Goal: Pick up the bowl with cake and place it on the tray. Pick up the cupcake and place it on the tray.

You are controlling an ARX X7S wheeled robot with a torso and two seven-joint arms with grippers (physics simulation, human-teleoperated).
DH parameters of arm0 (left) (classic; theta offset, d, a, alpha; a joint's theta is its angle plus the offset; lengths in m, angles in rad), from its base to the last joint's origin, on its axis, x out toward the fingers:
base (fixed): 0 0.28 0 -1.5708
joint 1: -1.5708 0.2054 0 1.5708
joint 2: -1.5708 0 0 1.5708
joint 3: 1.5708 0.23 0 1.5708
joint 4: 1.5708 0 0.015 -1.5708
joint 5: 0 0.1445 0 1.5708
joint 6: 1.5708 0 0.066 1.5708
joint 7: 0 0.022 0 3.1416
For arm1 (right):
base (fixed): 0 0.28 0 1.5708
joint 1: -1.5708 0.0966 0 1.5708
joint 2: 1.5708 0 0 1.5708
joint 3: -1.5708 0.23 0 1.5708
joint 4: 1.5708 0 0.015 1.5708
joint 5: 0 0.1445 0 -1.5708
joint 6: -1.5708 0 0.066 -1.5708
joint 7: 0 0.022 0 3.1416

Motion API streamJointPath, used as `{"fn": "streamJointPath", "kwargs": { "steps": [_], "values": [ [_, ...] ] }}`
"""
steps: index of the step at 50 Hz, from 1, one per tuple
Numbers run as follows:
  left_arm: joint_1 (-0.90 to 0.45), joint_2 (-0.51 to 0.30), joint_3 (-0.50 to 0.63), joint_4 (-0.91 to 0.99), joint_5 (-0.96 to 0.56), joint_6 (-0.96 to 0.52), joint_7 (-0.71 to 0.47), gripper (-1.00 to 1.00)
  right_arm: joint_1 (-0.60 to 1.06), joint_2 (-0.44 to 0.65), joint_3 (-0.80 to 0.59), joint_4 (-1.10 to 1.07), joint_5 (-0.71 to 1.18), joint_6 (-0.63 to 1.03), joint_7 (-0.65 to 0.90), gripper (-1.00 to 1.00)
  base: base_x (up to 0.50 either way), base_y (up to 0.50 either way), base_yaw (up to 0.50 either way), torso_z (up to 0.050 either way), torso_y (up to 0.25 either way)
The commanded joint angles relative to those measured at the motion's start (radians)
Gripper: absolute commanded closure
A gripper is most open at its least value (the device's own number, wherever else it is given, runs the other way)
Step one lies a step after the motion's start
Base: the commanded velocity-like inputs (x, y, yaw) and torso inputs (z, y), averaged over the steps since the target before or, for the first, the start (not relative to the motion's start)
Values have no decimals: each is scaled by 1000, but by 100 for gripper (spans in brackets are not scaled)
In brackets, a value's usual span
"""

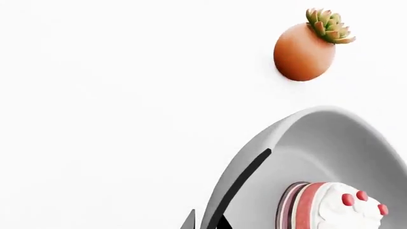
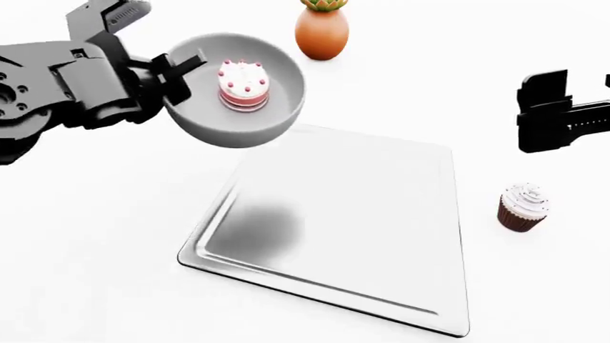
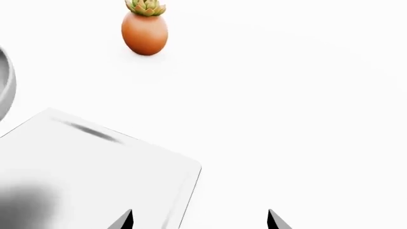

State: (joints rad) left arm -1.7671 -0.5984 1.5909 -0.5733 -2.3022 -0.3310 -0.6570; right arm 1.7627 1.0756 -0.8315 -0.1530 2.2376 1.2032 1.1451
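Left gripper [image 2: 176, 68] is clamped on the bowl [image 2: 233, 89] rim, bowl carried above the tray's far left corner.

Tray [image 2: 362, 214] lies flat beneath; a shadow marks the likely drop spot. Cake [image 2: 243, 84] is kept upright inside. Cupcake [image 2: 522, 207] waits right of the tray. Right gripper [image 3: 200, 222] hangs spread, empty.
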Motion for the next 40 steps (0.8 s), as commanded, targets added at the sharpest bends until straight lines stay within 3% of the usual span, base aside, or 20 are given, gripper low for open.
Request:
{"fn": "streamJointPath", "kwargs": {
  "steps": [1,10,40],
  "values": [
    [-34,276,29,-367,25,-168,203,100,28,-3,-18,4,35,-7,47,-100,0,0,0,0,10],
    [-8,358,29,-478,21,-218,324,100,25,1,-23,3,31,-10,48,-100,0,0,0,0,0],
    [102,443,35,-599,30,-276,526,100,0,14,-29,-9,4,-23,21,-100,0,0,0,0,0]
  ]
}}
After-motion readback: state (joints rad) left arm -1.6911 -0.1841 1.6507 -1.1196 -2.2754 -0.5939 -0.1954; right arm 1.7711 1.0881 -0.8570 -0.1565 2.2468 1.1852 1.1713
